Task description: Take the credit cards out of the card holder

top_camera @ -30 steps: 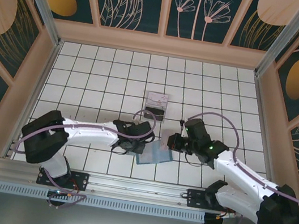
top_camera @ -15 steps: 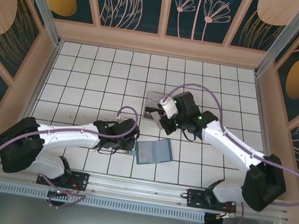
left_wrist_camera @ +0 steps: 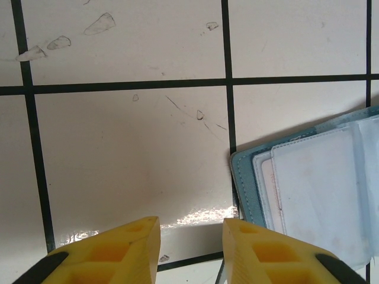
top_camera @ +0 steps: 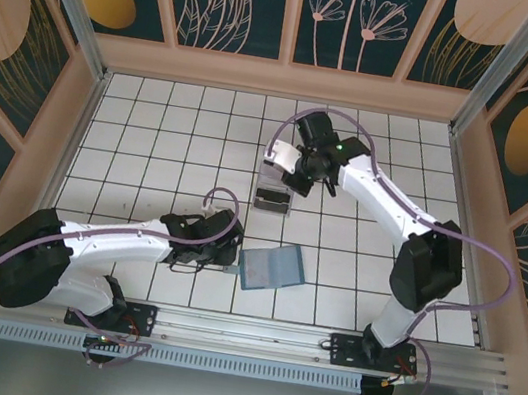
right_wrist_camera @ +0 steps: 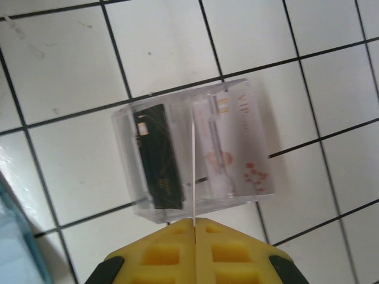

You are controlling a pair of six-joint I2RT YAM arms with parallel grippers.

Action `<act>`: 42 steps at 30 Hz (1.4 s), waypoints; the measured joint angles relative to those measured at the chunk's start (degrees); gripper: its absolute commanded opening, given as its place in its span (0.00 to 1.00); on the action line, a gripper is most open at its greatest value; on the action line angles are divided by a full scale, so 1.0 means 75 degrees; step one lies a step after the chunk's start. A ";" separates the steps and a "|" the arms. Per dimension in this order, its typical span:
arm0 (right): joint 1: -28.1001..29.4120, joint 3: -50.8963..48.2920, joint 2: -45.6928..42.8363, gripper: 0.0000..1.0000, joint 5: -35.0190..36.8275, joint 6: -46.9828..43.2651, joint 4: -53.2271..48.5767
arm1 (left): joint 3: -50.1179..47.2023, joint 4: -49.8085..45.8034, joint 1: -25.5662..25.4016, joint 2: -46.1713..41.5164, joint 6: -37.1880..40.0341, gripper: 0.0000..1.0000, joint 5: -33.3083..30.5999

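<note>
**Jaws shut above the tray; wallet lies nearest the left arm**

The left gripper [left_wrist_camera: 189,228] has its jaws narrowly apart and empty over bare tile. The wallet [left_wrist_camera: 308,177] lies open just to their right, with a pocketed card [left_wrist_camera: 263,189] showing. Farther out, the right gripper [right_wrist_camera: 194,228] is pinched shut on what we judge to be a thin card [right_wrist_camera: 193,171] held edge-on. The tray [right_wrist_camera: 124,148] sits straight beyond those jaws. A dark card [right_wrist_camera: 157,157] and a pale card [right_wrist_camera: 243,148] lie flat inside it, their long axes parallel to the held edge.

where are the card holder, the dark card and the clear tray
card holder [left_wrist_camera: 314,183], left wrist view, its clear pocket
dark card [right_wrist_camera: 157,157], right wrist view, its middle
clear tray [right_wrist_camera: 125,148], right wrist view, left wall
</note>
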 measured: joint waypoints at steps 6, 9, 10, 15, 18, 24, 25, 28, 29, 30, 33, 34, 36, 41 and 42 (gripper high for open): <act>-0.0300 0.1498 0.1116 0.00 -0.0003 -0.0638 -0.0577 | 0.0000 -0.0003 0.0000 0.0000 -0.0003 0.33 0.0096; -0.0347 0.2022 0.1635 0.00 -0.0015 -0.0825 -0.0860 | 0.0000 -0.0003 0.0000 0.0000 -0.0006 0.33 0.0111; -0.0353 0.2177 0.1795 0.00 -0.0032 -0.0901 -0.0959 | 0.0000 -0.0006 0.0000 0.0000 -0.0006 0.33 0.0111; -0.0353 0.2693 0.2349 0.00 -0.0117 -0.1084 -0.1378 | 0.0000 -0.0009 0.0000 -0.0032 -0.0050 0.30 0.0114; -0.0361 0.2827 0.2562 0.00 -0.0143 -0.1139 -0.1530 | 0.0000 -0.0015 0.0000 -0.0090 -0.0073 0.31 0.0131; -0.0367 0.3031 0.2914 0.00 -0.0143 -0.1145 -0.1792 | 0.0000 -0.0038 0.0000 -0.0181 -0.0093 0.30 0.0134; -0.0367 0.3069 0.2978 0.00 -0.0140 -0.1148 -0.1818 | 0.0000 -0.0044 0.0000 -0.0181 -0.0093 0.30 0.0134; -0.0367 0.3124 0.3136 0.00 -0.0108 -0.1145 -0.1853 | 0.0000 -0.0099 0.0000 -0.0195 -0.0096 0.30 0.0134; -0.0367 0.3144 0.3188 0.00 -0.0093 -0.1145 -0.1871 | 0.0000 -0.0122 0.0000 -0.0201 -0.0099 0.30 0.0134; -0.0367 0.3162 0.3238 0.01 -0.0082 -0.1145 -0.1877 | 0.0000 -0.0149 0.0000 -0.0219 -0.0117 0.30 0.0134; -0.0367 0.3238 0.3322 0.10 -0.0052 -0.1142 -0.1886 | 0.0000 -0.0178 0.0000 -0.0306 -0.0154 0.30 0.0131; -0.0367 0.3255 0.3322 0.15 -0.0023 -0.1139 -0.1883 | 0.0000 -0.0181 0.0000 -0.0326 -0.0160 0.30 0.0131; -0.0361 0.3293 0.3322 0.21 0.0061 -0.1142 -0.1877 | 0.0000 -0.0184 0.0000 -0.0338 -0.0175 0.30 0.0131; -0.0329 0.3314 0.3322 0.24 0.0408 -0.1067 -0.1664 | 0.0000 -0.0195 0.0000 -0.0358 -0.0178 0.30 0.0131; -0.0321 0.3302 0.3316 0.25 0.0504 -0.1049 -0.1559 | 0.0000 -0.0204 0.0000 -0.0373 -0.0178 0.30 0.0131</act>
